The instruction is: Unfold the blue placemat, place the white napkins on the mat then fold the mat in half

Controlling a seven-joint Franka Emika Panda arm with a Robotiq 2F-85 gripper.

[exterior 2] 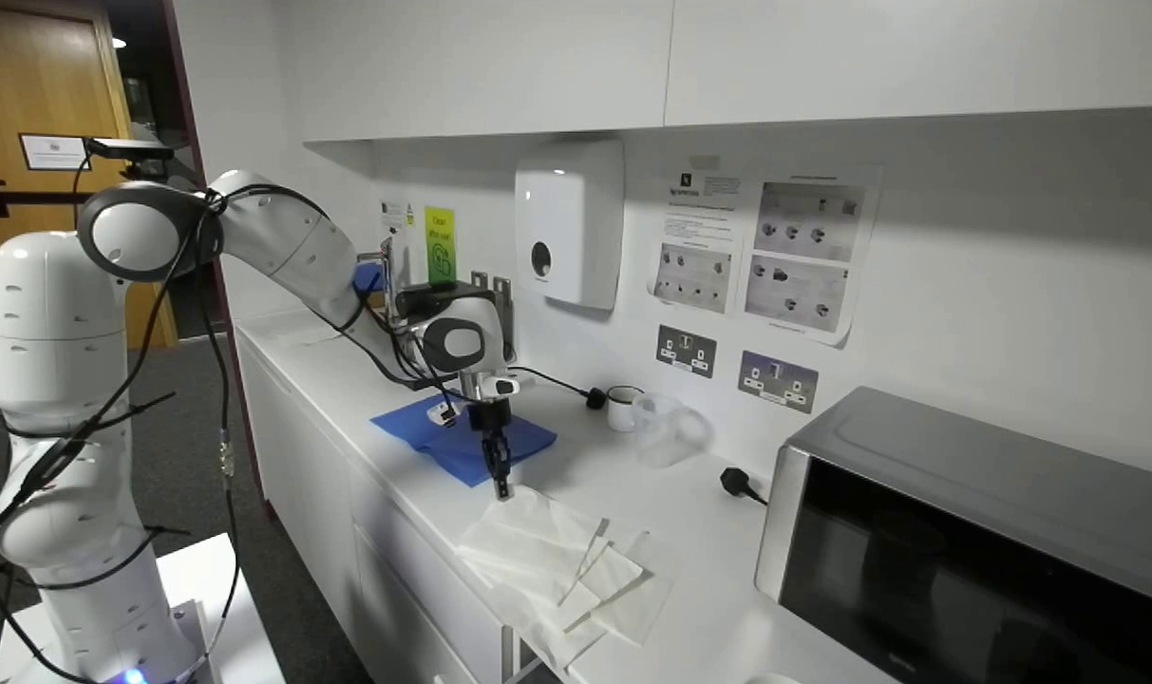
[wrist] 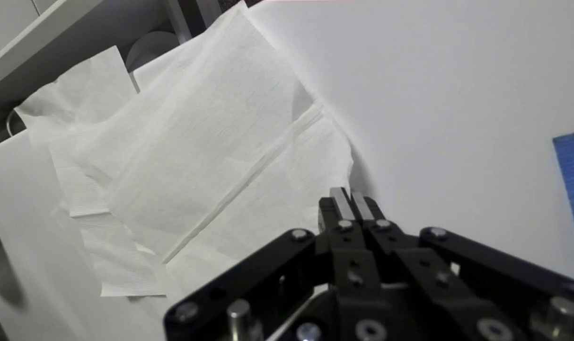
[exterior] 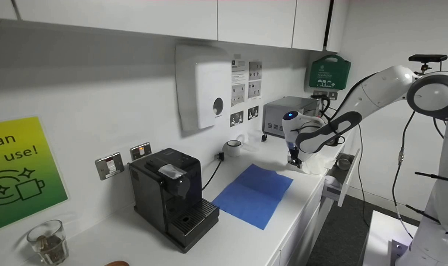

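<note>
End effector (wrist: 350,194): jaws together with hardly a gap, pointing down at the white napkins (wrist: 211,151); an edge of paper runs in to the tips and looks pinched there, though how many layers are caught is hidden.

White napkins: loose overlapping sheets on the tabletop (wrist: 457,94), fanning away from the tips; the step in hand appears to be picking these up for the mat.

Lift: best made slowly and only slightly at first, to check that the grip holds and whether the lower sheets follow; if just one comes, the rest will likely need another trip.

Drawer (wrist: 36,41): pulled out, with paper reaching over it past the tabletop edge; draw the sheets away from that side, since one could snag or slip in.

Blue placemat (exterior: 255,195): spread on the tabletop apart from the napkins, a crease across it; judged unfolded and ready.

Carry: low and unhurried, so trailing paper does not sweep the mat askew; lay it wholly on one side of the crease, leaving the other half free to fold over.

Release: part the jaws gently close above the mat, then rise straight up.

Coffee machine (exterior: 172,203): across the mat from the napkins; a carry that overshoots could brush it.
</note>
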